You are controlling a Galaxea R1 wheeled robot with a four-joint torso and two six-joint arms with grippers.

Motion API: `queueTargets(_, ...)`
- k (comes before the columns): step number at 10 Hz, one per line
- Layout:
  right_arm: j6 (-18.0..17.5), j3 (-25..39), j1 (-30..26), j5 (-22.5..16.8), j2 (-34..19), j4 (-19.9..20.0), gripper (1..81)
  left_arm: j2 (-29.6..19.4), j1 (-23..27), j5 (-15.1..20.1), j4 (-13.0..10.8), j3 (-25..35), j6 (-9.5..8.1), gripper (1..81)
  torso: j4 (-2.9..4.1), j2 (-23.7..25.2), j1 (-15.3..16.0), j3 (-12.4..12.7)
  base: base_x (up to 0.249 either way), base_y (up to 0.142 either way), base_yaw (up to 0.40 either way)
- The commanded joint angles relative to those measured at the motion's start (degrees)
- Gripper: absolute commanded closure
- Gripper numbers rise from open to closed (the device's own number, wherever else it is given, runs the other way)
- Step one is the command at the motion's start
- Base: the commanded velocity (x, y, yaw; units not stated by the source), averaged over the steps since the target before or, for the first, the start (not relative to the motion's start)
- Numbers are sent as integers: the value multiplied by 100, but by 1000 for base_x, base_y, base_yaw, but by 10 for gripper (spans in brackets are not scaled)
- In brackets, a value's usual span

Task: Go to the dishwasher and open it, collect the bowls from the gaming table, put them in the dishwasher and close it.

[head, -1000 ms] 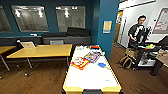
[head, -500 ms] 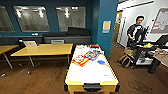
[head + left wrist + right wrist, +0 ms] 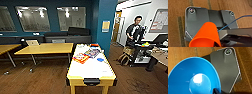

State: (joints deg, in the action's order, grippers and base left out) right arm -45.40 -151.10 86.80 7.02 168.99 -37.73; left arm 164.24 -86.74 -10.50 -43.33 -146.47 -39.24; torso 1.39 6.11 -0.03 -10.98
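Office lounge: teal walls, wooden tables, gaming table.

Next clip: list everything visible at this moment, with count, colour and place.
gaming table: one, white top, yellow sides, centre of head view.
game boxes: at least two, colourful, on the gaming table.
blue bowl: one, on the gaming table, right side.
second blue bowl: one, bright blue, close to the right wrist camera.
orange cup: one, close to the left wrist camera.
desks: two, yellow-topped, left of the gaming table.
laptop: one, pale, on a desk.
person: one, dark top, far right.
robot base: dark, above brown floor.
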Motion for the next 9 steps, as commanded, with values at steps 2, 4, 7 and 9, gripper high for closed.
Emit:
queueTargets(2,93,152,-245,-43,173,-252,811,-75,205,188,-80,4,4,811,0,0,3,0,-178,0,0)
queueTargets(4,93,152,-245,-43,173,-252,811,-67,205,188,-80,4,4,811,0,0,3,0,-178,0,0)
queueTargets(7,93,152,-246,-43,173,-261,811,-67,205,188,-88,4,4,811,0,0,3,0,-178,0,0)
queueTargets(9,93,152,-246,-52,173,-253,811,-50,205,197,-80,-22,4,811,0,0,3,0,-181,0,0)
